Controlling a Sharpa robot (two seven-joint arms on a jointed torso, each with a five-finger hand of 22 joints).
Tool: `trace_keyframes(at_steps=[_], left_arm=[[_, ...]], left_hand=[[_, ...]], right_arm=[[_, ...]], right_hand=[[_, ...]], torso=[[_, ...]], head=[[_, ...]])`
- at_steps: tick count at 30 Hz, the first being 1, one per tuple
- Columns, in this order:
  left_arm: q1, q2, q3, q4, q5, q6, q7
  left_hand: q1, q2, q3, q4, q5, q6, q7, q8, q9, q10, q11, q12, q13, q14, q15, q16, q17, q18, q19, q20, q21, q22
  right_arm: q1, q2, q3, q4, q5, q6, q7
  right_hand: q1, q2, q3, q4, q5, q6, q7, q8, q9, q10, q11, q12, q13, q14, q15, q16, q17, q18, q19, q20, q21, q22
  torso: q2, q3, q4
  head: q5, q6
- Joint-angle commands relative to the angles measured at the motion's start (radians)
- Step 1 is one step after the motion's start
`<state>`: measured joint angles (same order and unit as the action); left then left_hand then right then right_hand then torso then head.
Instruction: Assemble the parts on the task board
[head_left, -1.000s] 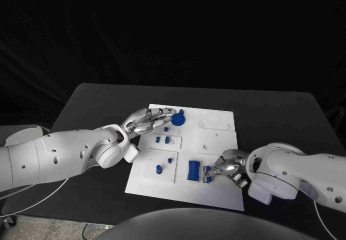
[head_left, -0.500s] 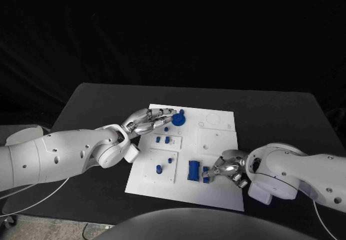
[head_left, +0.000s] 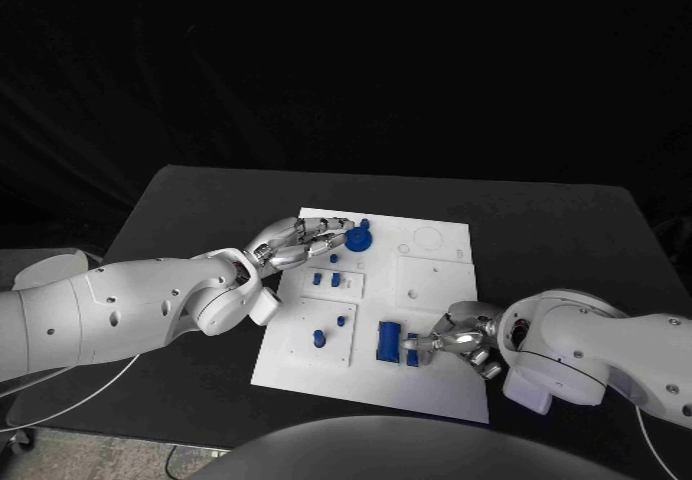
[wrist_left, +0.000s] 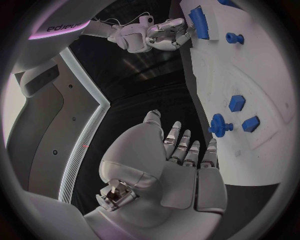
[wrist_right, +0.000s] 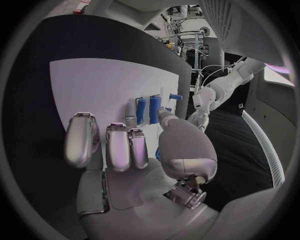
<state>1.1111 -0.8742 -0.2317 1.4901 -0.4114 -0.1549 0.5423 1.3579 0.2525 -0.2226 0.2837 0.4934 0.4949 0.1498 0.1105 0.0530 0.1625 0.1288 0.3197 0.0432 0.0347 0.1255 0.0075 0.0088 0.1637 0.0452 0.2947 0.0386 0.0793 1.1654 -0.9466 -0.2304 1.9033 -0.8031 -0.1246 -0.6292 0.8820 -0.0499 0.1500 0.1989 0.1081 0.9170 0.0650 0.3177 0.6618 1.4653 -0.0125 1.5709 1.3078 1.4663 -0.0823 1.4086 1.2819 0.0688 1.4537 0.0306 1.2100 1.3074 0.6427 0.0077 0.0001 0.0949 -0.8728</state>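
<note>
- The task board (head_left: 433, 290) lies flat in the middle of the black counter (head_left: 562, 230), between the two arms, so each hand can work the half nearest it.
- The left hand (head_left: 296, 243) rests at the board's far left edge, its fingers stretched out side by side toward the blue gear-like part (head_left: 356, 239). In the left wrist view the fingertips (wrist_left: 210, 148) lie just beside that round toothed piece (wrist_left: 219, 125). Whether they press it or merely stand next to it I cannot tell; nothing is clasped in the hand, and the fingers are extended, not curled.
- That flat posture looks suited to pushing or steadying the gear on its post, not to lifting it.
- The right hand (head_left: 459, 338) sits low at the board's near right side, its fingers bent toward the small blue piece (head_left: 414, 349) just beside the larger blue block (head_left: 388, 341). It appears to be pinching or nudging that small piece, but the contact is too small to make out, so its hold cannot be told.
- Working there, close to the block, suggests the small piece belongs seated against or next to it.
- Other blue parts (head_left: 336, 281) stand in the raised panels along the board's left half, apparently already placed.
</note>
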Motion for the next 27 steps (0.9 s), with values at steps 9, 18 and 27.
trace_keyframes(at_steps=[9, 18, 27], left_arm=[[-0.001, -0.002, 0.000, 0.000, 0.001, 0.022, 0.006], [-0.002, 0.001, 0.000, -0.002, 0.001, 0.024, 0.005], [-0.002, -0.002, 0.000, -0.001, 0.001, 0.025, 0.001]], left_hand=[[0.016, 0.000, 0.009, -0.003, 0.010, 0.001, 0.005, 0.003, 0.001, 0.002, 0.007, 0.005, 0.001, -0.001, 0.008, 0.007, 0.002, 0.012, 0.008, -0.002, 0.007, 0.002], [0.026, 0.000, 0.014, -0.006, 0.020, 0.003, 0.006, 0.004, 0.001, 0.003, 0.008, 0.005, 0.001, 0.000, 0.009, 0.007, 0.002, 0.011, 0.009, -0.002, 0.008, 0.003], [0.029, 0.000, 0.015, -0.006, 0.022, 0.004, 0.005, 0.004, 0.001, 0.003, 0.008, 0.005, 0.002, 0.000, 0.009, 0.007, 0.002, 0.011, 0.010, -0.002, 0.008, 0.004]], right_arm=[[-0.008, -0.066, 0.000, 0.043, -0.152, 0.078, 0.017], [-0.015, -0.068, 0.000, 0.048, -0.222, 0.099, 0.015], [-0.024, -0.043, 0.000, 0.036, -0.236, 0.106, 0.008]], right_hand=[[0.163, 0.004, -0.041, -0.065, 0.019, 0.003, -0.009, 0.074, 0.023, 0.106, -0.005, 0.000, 0.263, 0.048, 0.001, -0.009, -0.020, 0.015, -0.018, -0.001, -0.050, 0.150], [0.193, 0.024, -0.145, -0.032, 0.002, -0.024, -0.063, 0.419, 0.333, 0.106, -0.055, 0.000, 0.263, 0.050, -0.037, -0.013, -0.022, 0.013, -0.009, -0.033, -0.041, 0.154], [0.201, 0.038, -0.195, 0.001, -0.049, 0.134, -0.089, 0.691, 0.559, 0.106, -0.073, 0.000, 0.263, 0.054, -0.052, -0.005, -0.007, 0.011, -0.004, -0.048, -0.033, 0.157]], torso=[[0.000, -0.0001, -0.0010], [0.000, 0.0001, 0.0006], [0.001, -0.0004, 0.0003]], head=[[-0.005, 0.000], [-0.002, 0.000], [-0.008, 0.000]])
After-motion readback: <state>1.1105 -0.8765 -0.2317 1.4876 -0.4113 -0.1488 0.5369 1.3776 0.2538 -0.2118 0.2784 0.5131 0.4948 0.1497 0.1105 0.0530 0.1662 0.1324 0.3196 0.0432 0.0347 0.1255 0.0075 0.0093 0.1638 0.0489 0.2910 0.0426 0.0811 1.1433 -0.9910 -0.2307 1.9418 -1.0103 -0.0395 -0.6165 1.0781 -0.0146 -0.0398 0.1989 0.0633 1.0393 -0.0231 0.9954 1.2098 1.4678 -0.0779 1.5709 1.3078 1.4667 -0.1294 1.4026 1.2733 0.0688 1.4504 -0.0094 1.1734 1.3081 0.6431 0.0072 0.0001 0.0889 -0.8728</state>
